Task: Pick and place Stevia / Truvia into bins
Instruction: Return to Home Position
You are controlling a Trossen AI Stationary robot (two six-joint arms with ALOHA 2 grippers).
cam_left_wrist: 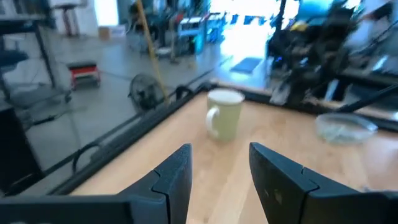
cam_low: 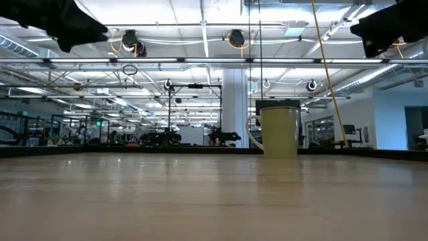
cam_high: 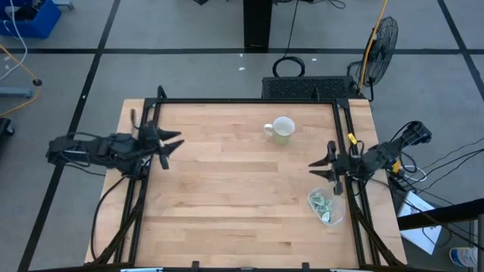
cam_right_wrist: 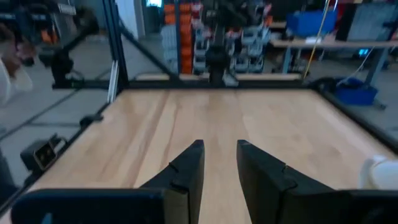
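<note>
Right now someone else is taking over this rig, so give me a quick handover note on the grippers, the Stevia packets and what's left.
Left gripper: open, empty, held above the table's left edge.
Right gripper: open, empty, at the right edge, close to the clear bin.
Stevia packets: piled inside the bin near the table's right side. I can't count them.
White mug: upright toward the back, apart from the bin.
Done: no loose packets are visible on the table.
Left: probably only parking both arms.

a black fan [cam_high: 384, 38] stands on grey floor [cam_high: 189, 75] under bright ceiling lights [cam_low: 200, 17].
</note>
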